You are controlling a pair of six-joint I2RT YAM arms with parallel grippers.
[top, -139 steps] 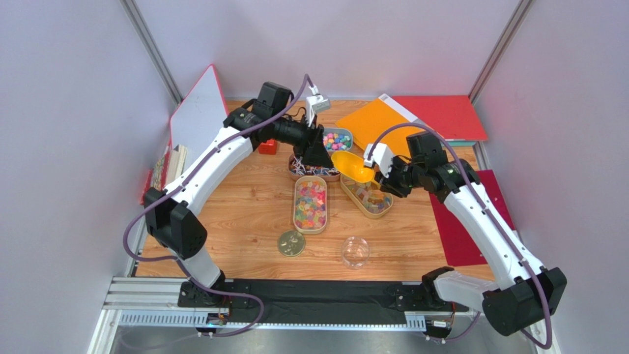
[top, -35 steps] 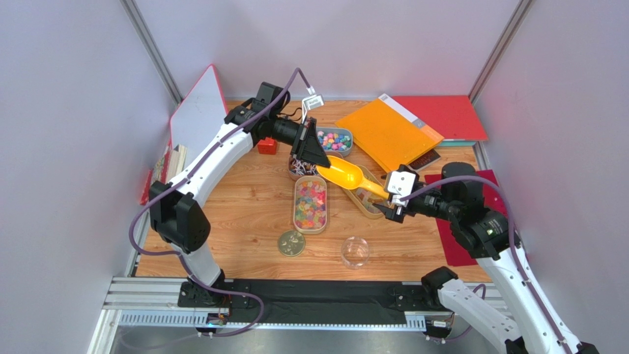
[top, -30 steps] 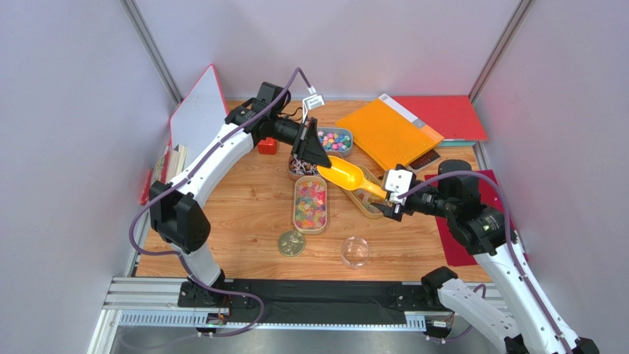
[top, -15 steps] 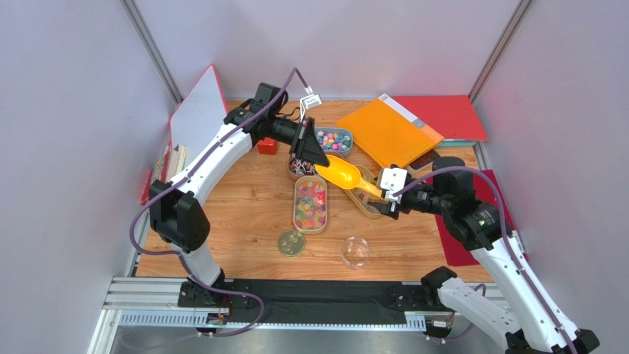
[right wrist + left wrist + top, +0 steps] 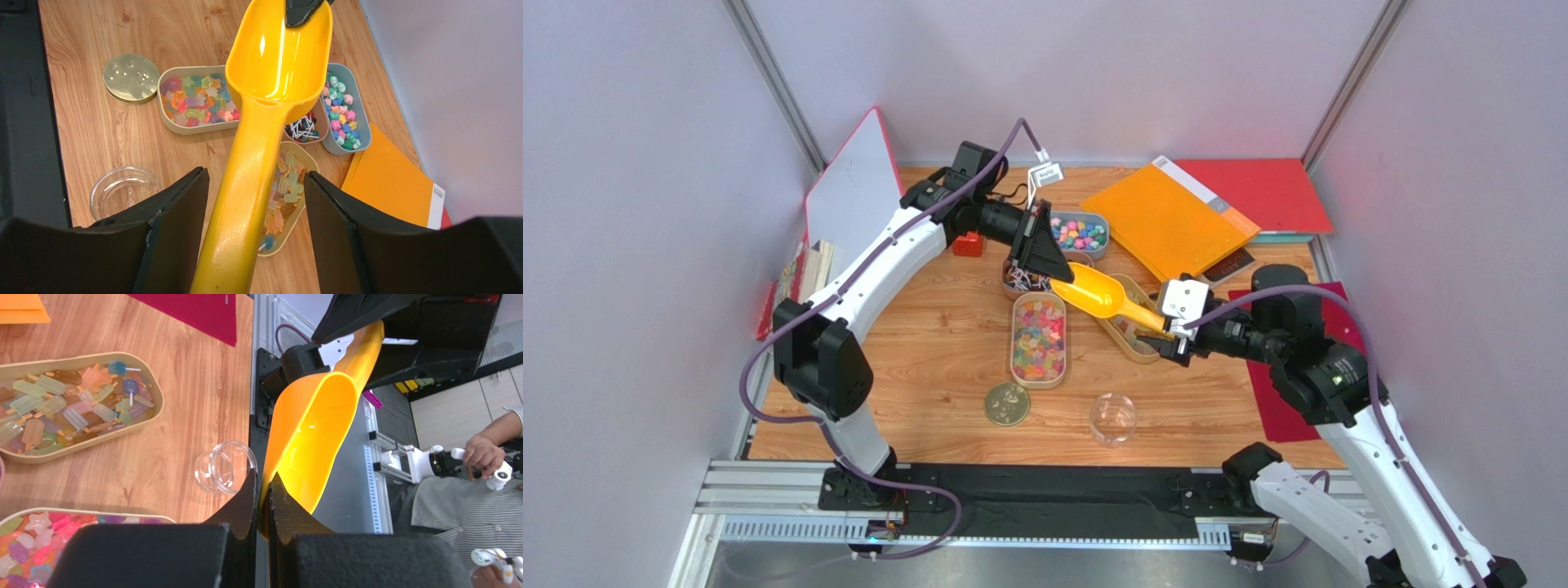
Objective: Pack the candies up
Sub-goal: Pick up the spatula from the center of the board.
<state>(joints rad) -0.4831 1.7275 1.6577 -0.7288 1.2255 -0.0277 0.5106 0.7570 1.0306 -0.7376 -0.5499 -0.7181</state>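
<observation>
A yellow scoop [image 5: 1095,292] hangs level above the candy trays, its bowl empty. My left gripper [image 5: 1053,279] is shut on the bowl's rim [image 5: 265,496]. My right gripper [image 5: 1171,333] is open, one finger on each side of the handle [image 5: 245,202], with a gap showing on the right side. The candies lie in several trays: star gummies [image 5: 1039,337], popsicle-shaped sweets [image 5: 288,190] under the handle, pink, green and blue bits [image 5: 1080,232], and small dark candies on white sticks mostly hidden by the scoop.
A clear empty jar [image 5: 1113,418] and a round gold lid [image 5: 1008,404] sit near the front edge. A red cube [image 5: 967,244] is behind the left arm. An orange envelope [image 5: 1167,221] and red sheets [image 5: 1259,196] lie at the back right.
Earlier the right gripper carried the scoop; now the left gripper pinches its bowl rim and the right has slid back along the handle. Over the last second both arms moved a little.
</observation>
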